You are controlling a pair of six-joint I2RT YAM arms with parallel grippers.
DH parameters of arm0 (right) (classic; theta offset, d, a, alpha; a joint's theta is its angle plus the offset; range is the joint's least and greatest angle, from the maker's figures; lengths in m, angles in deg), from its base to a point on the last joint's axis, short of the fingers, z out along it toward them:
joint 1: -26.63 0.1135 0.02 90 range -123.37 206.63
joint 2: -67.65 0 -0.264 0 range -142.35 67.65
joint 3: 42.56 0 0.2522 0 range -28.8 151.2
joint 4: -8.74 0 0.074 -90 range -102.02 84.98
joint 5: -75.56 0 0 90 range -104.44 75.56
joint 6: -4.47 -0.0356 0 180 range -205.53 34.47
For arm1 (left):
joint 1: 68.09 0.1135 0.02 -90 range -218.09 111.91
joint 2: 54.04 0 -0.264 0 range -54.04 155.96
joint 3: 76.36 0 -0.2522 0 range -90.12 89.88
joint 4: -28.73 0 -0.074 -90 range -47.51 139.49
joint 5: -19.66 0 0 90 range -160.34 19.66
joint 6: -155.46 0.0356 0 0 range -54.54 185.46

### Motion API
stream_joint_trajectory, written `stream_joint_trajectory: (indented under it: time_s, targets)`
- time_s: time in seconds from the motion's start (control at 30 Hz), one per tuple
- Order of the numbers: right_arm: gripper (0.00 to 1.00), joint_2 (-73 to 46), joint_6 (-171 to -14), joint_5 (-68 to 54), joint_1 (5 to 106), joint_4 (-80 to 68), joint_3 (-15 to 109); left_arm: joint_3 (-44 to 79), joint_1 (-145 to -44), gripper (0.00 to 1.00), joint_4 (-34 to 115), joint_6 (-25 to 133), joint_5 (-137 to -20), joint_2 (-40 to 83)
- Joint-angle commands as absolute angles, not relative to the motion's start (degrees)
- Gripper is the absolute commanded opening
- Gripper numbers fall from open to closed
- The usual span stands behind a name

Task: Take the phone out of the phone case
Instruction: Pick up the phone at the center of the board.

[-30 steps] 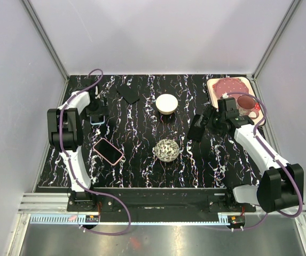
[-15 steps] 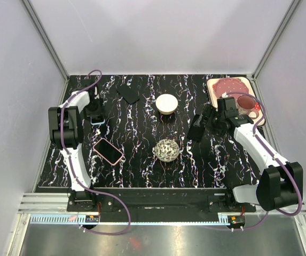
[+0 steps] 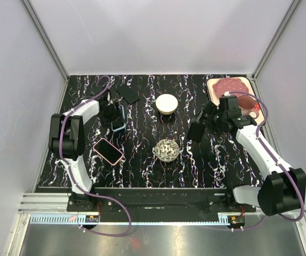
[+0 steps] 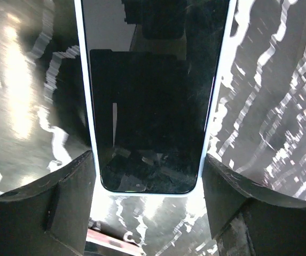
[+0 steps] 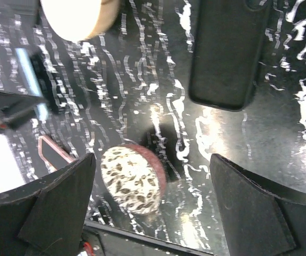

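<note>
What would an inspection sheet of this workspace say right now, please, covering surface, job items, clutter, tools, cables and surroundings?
Surface: black marbled tabletop, no spills seen.
Job's things: phone and the light-blue case around it, both in the left tool.
Clutter: black phone case lying flat near the right tool, pink-rimmed phone, cream bowl, leopard-print round item, black flat item, cutting board with a red cup at its edge.
Tools: left tool shut on the phone's long edges; right tool open, empty, above the table.
Cables: purple cables run along both arms; no snag seen.
Surroundings: pale walls, metal frame; nothing else seen.
</note>
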State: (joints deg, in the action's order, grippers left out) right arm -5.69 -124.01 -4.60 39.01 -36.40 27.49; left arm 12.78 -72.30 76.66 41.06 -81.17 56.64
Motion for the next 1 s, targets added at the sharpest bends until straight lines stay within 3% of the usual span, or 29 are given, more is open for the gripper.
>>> stream_joint_trajectory:
  time_s: [0.0,0.3,0.73,0.97]
  targets:
    - [0.91,-0.5,-129.3,-0.3,39.9,-32.5,30.9,17.2,-74.2,0.37,70.7,33.8,-88.0,48.5]
    - [0.87,-4.1,-138.8,1.3,50.3,-18.4,30.3,29.6,-77.1,0.37,62.3,26.3,-94.6,41.5]
    - [0.75,-35.7,-143.3,0.6,62.6,-15.1,48.6,38.4,-78.5,0.37,58.9,26.0,-101.3,37.5]
    - [0.72,-44.1,-141.5,3.3,64.6,-17.8,54.2,39.6,-78.5,0.37,59.2,27.7,-106.9,34.6]
